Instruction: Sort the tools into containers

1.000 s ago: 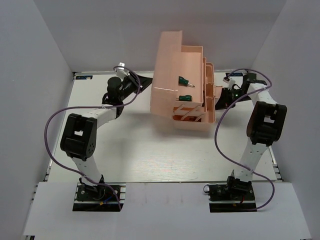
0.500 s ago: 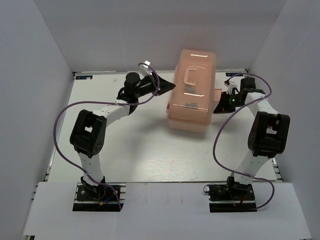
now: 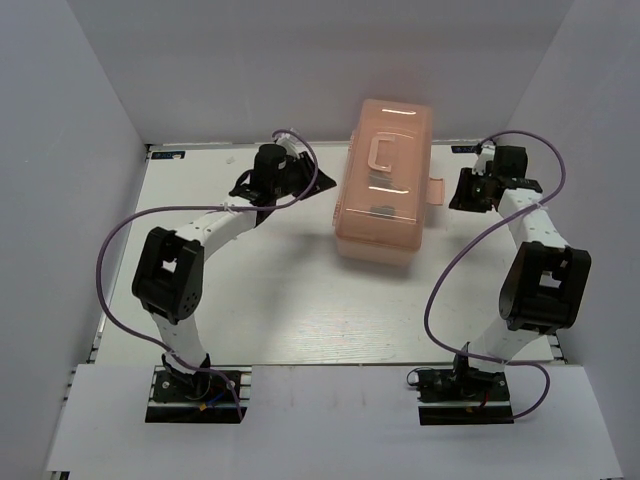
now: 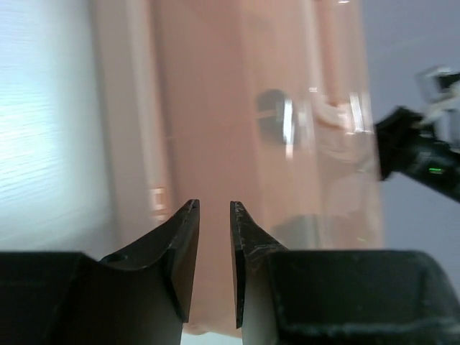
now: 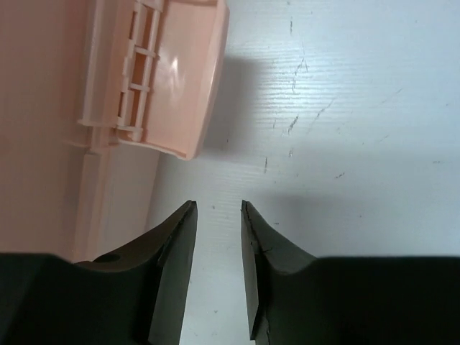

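The salmon-pink toolbox (image 3: 385, 185) stands closed at the back middle of the table, lid handle (image 3: 378, 152) on top, latch (image 3: 433, 190) sticking out on its right side. The tools are hidden inside; only two dim dark shapes show through the lid. My left gripper (image 3: 322, 181) is at the box's left side, its jaws a little apart and empty, and the pink wall (image 4: 237, 108) fills the left wrist view ahead of it (image 4: 214, 206). My right gripper (image 3: 456, 192) is just right of the latch (image 5: 172, 79), jaws a little apart and empty over bare table (image 5: 218, 205).
White walls close in the table on the left, back and right. The right arm's dark wrist (image 4: 424, 151) shows beyond the box in the left wrist view. Purple cables loop beside both arms.
One second ago the box stood open with green-handled screwdrivers showing in its tray; the lid has come down and the box is shut. Both grippers have drawn slightly back from it.
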{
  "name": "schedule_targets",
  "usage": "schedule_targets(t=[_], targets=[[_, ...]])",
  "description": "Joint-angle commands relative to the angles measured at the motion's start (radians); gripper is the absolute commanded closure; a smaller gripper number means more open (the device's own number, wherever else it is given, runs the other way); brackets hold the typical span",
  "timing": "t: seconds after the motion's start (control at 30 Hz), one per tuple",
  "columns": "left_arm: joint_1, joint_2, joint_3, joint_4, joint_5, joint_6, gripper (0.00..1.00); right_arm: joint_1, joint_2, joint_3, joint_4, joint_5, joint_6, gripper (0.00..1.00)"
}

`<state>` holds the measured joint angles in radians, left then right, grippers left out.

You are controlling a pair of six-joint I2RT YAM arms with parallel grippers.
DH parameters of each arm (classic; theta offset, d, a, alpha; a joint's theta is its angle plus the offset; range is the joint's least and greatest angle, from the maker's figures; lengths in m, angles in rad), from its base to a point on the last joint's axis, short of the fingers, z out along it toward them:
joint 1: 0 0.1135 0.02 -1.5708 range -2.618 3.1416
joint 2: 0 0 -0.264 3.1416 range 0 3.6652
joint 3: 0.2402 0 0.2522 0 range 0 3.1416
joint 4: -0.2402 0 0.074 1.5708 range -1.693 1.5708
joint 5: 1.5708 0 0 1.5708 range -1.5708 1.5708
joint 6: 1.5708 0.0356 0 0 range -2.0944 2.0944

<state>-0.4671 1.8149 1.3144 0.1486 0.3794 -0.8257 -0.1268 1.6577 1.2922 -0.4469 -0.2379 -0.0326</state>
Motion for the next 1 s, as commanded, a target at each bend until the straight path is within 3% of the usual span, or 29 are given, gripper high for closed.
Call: schedule_targets(t=[0.0, 0.07, 0.17, 0.33, 0.47, 0.63, 0.83, 0.97], targets=[[-0.016, -0.048, 0.078, -0.288, -0.183, 0.197, 0.66, 0.004, 0.001, 0.068, 0.046, -0.017, 0.019, 0.62], [-0.027, 0.004, 0.078, -0.302, -0.148, 0.229, 0.66, 0.003, 0.007, 0.093, 0.051, -0.014, 0.049, 0.60], [-0.036, 0.095, 0.146, -0.311, 0.027, 0.258, 0.66, 0.000, 0.001, 0.104, 0.057, -0.015, 0.068, 0.60], [-0.093, 0.246, 0.256, -0.342, 0.136, 0.293, 0.66, -0.008, -0.064, 0.056, 0.076, 0.014, 0.047, 0.58], [-0.129, 0.279, 0.281, -0.331, 0.245, 0.307, 0.66, -0.014, -0.104, 0.035, 0.065, -0.009, 0.037, 0.57], [-0.151, 0.256, 0.255, -0.322, 0.236, 0.316, 0.66, -0.017, -0.122, 0.028, 0.067, 0.028, 0.008, 0.57], [-0.119, 0.160, 0.136, -0.341, 0.051, 0.268, 0.66, -0.017, -0.113, 0.032, 0.045, 0.032, -0.003, 0.57], [-0.107, 0.012, 0.030, -0.340, -0.103, 0.247, 0.54, -0.017, -0.067, 0.073, -0.067, -0.012, -0.044, 0.60]])
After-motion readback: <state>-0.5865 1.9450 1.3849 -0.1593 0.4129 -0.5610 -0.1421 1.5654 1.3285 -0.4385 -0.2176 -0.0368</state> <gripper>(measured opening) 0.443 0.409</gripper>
